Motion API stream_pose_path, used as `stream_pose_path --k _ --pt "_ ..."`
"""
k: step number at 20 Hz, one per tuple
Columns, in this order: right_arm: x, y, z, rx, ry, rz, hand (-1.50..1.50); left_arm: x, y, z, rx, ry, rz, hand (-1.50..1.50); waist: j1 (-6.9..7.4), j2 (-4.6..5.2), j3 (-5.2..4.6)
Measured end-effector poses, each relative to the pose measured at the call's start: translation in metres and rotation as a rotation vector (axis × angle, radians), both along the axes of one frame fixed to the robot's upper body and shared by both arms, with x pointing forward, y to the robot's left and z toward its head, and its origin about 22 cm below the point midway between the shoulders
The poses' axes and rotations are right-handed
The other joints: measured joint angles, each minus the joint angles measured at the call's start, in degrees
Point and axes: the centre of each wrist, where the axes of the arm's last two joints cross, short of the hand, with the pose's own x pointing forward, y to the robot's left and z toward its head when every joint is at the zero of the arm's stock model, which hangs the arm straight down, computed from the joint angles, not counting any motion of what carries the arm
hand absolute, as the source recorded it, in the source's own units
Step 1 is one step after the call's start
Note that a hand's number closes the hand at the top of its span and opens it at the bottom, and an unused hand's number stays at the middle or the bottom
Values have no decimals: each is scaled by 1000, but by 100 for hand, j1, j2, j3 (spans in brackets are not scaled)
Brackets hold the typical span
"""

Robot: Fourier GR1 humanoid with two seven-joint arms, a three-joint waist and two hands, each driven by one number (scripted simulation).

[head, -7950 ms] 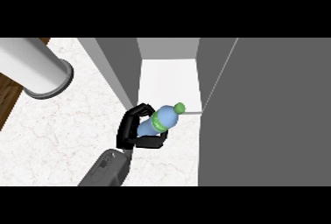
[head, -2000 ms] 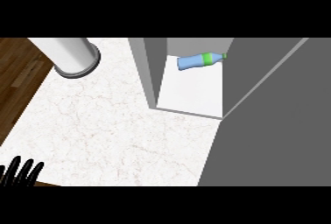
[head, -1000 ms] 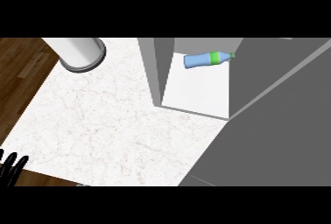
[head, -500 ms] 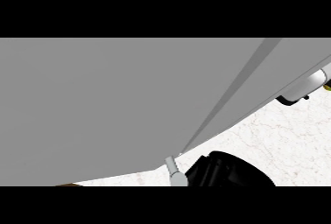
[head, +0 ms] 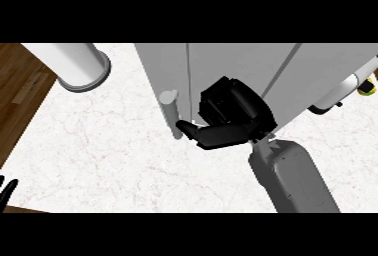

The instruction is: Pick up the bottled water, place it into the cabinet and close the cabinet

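The grey cabinet stands at the back of the counter with its doors shut. The bottled water shows nowhere; the doors hide the inside. My right hand lies open against the cabinet's front beside the pale door handle, fingers flat on the door and thumb pointing left. Its grey forearm comes up from the lower edge. Only the fingertips of my left hand show at the lower left edge, straight and resting.
A white cylinder stands on the marble counter at the back left. A white rounded object with a yellow bit sits right of the cabinet. Dark wooden floor lies beyond the counter's left edge.
Before, the cabinet stood open with the bottle lying inside. Now the door is shut, the bottle is hidden, and my right hand has come in against the door.
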Motion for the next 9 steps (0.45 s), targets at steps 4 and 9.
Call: stream_pose_path --k 4,9 --pt "20 9 -6 -29 7 18 150 -4 4 -2 1 13 3 -150 -153 -137 41" --pt "30 17 -11 -46 9 56 150 -4 3 0 -1 6 3 -150 -270 -238 69"
